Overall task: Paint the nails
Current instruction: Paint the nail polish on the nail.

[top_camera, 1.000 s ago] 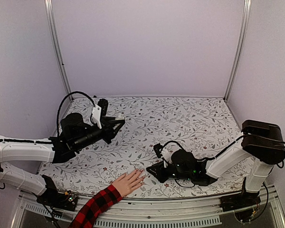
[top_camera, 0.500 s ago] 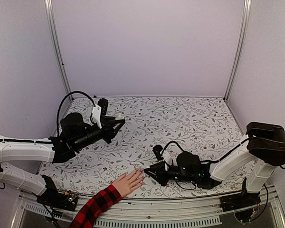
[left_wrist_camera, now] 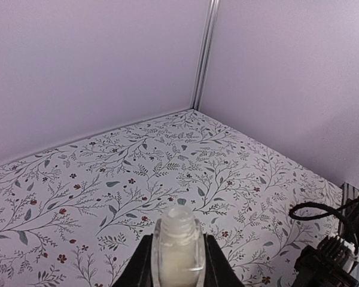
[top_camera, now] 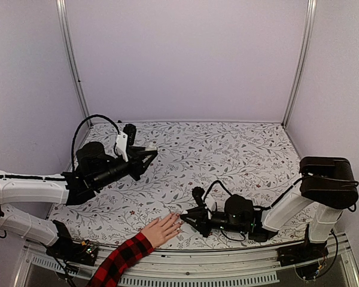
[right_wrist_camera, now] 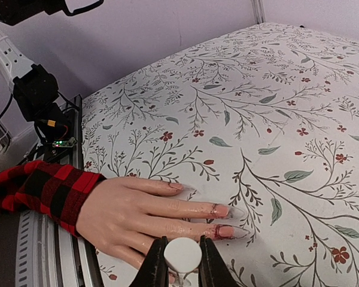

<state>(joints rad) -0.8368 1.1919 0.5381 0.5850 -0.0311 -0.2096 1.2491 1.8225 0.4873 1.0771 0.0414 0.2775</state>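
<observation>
The nails [right_wrist_camera: 232, 211] lie on the person's hand [right_wrist_camera: 137, 215], flat on the floral worktop [right_wrist_camera: 275, 107] at its near edge, fingers pointing past your right hand [right_wrist_camera: 182, 244]. That hand is pinched narrow on a white brush cap [right_wrist_camera: 182, 258], poised just over the fingertips. You risk dragging colour onto skin: reddish marks already sit beside two nails, and any twitch of the person's fingers could add more. Your left hand [left_wrist_camera: 178, 240], well apart, clamps the uncapped bottle [left_wrist_camera: 178, 224]; tilt it and it may spill. You cannot see the bristles, cut off below the cap, nor the thumbnail. From above, the nails are too small to judge.
</observation>
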